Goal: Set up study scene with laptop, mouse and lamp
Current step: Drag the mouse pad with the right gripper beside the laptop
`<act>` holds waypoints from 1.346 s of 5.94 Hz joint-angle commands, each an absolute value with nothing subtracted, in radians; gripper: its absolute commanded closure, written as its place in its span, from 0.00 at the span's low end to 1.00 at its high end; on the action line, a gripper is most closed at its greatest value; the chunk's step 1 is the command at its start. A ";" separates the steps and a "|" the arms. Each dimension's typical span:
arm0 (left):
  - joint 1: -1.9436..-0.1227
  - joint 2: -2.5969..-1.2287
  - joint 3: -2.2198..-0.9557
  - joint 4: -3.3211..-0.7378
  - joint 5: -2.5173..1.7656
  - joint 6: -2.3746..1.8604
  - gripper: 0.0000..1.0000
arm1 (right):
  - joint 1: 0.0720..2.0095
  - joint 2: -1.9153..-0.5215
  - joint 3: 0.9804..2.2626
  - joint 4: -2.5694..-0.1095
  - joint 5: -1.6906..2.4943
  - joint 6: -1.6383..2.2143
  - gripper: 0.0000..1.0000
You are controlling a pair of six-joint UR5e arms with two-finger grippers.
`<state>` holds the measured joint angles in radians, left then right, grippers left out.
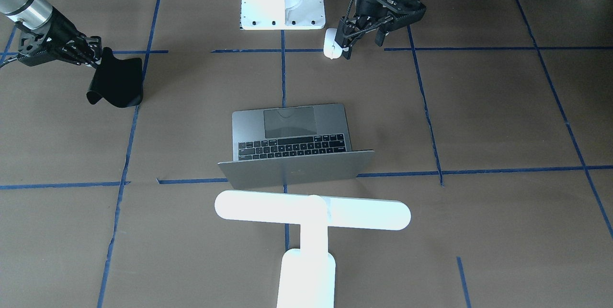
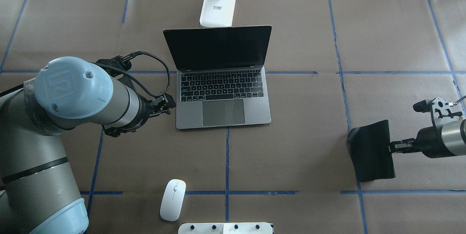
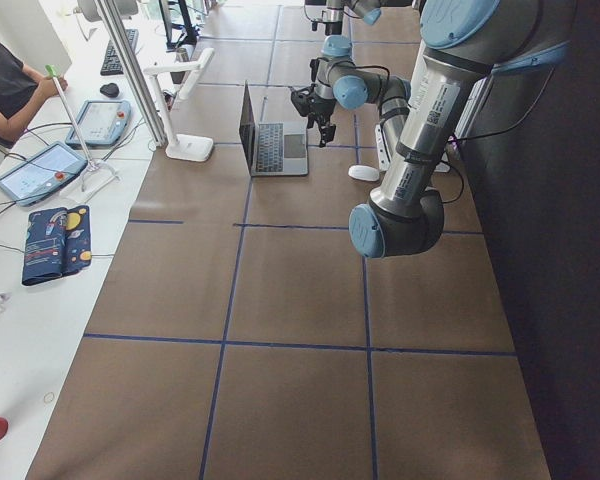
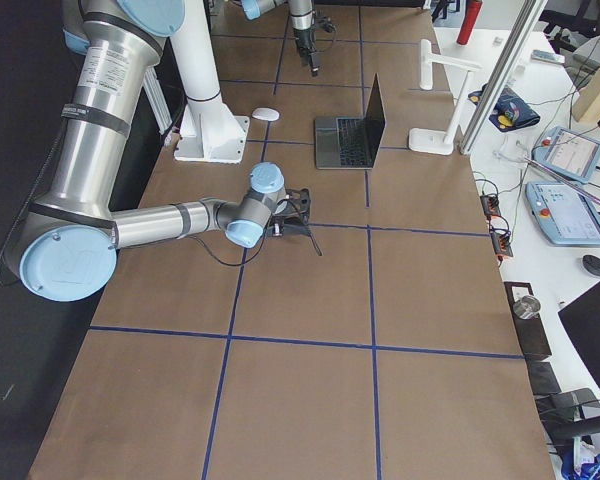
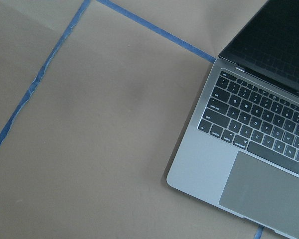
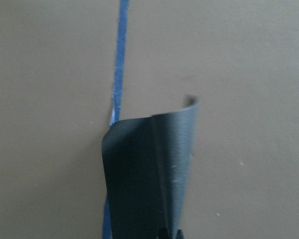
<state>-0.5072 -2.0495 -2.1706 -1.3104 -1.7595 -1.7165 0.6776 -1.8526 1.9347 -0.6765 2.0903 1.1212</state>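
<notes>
Where the mouse (image 2: 173, 200) lies: desk (image 2: 291, 154), by my base (image 2: 225, 227), long axis fore-aft.
Left end effector (image 2: 165, 104): spread, empty, nearer; mouse lies baseward.
Right end effector (image 2: 392, 146): pinching black mat (image 2: 371, 150).

- "UR" logo in pale relief on the left arm's blue joint cap (image 2: 60, 84), up the arm behind the left gripper (image 2: 167, 104).
- Faint apple logo on the lid of the laptop (image 1: 296, 172), on the far side of the open laptop from the left gripper.
- White legends on the black keyboard (image 5: 259, 119), just beside the left gripper. Single letters such as W and E can be made out; the words on the edge keys are too small to read.
- Small dark label on the base of the lamp (image 2: 217, 8), well beyond the left gripper, past the laptop screen. Its print is too small to read.
- White sticker (image 3: 435, 100) with lines of print on the left arm's tube, far back from the left gripper. It is unreadable.
</notes>
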 commanded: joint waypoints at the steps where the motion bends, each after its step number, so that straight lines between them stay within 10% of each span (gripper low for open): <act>1: -0.506 -2.048 -2.171 -1.310 -1.741 -1.718 0.00 | 0.677 -1.731 1.898 -0.692 2.091 1.121 1.00; 5: -0.506 -2.049 -2.171 -1.308 -1.740 -1.718 0.00 | 0.696 -1.329 1.694 -0.897 2.085 1.112 1.00; 8: -0.506 -2.059 -2.169 -1.309 -1.740 -1.720 0.00 | 0.719 -1.312 1.640 -0.896 2.083 1.098 1.00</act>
<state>-0.5063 -2.0562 -2.1695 -1.3092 -1.7395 -1.7185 0.7139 -1.3158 1.6520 -0.8955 2.0849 1.1028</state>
